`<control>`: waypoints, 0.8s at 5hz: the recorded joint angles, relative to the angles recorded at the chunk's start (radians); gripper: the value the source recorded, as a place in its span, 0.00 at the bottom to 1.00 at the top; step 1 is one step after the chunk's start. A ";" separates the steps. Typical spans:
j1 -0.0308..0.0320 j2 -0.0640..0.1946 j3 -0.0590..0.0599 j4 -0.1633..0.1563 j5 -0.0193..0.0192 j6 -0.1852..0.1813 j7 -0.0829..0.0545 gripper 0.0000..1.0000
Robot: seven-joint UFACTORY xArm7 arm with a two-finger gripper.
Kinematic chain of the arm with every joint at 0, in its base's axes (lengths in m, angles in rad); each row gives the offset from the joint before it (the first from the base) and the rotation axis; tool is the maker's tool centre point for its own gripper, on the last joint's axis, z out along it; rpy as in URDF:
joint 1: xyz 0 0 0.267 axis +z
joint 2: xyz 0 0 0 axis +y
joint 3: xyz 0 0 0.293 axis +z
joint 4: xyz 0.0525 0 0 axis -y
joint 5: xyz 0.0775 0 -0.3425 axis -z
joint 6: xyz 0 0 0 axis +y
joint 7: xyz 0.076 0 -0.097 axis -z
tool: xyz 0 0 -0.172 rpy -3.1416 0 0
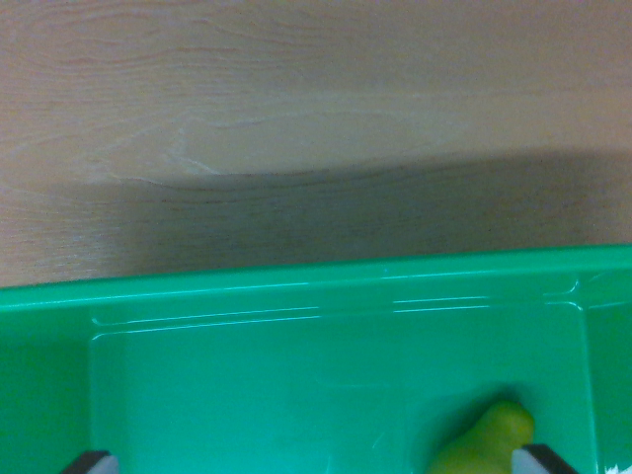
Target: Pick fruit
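Hovering over the green plastic bin (296,296), we are spreading our gripper (316,460) wide, empty, the yellow-green pear-shaped fruit (489,439) at five o'clock beside one fingertip.

Two dark claw (314,462) fingertips (91,461), seemingly grey-faced, barely visible.

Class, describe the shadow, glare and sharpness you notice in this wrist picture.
Wrist view: a broad dark shadow band crosses the wooden table just above the green bin; thin white glare streaks run along the bin's rim; the whole picture is soft, the yellow-green fruit blurred.
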 joint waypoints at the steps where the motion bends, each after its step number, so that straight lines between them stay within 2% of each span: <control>1: -0.0088 0.018 -0.006 -0.040 -0.0003 -0.042 0.020 0.00; 2: -0.0088 0.018 -0.006 -0.040 -0.0003 -0.042 0.020 0.00; 3: -0.0184 0.037 -0.012 -0.084 -0.0006 -0.088 0.042 0.00; 4: -0.0184 0.037 -0.012 -0.084 -0.0006 -0.088 0.042 0.00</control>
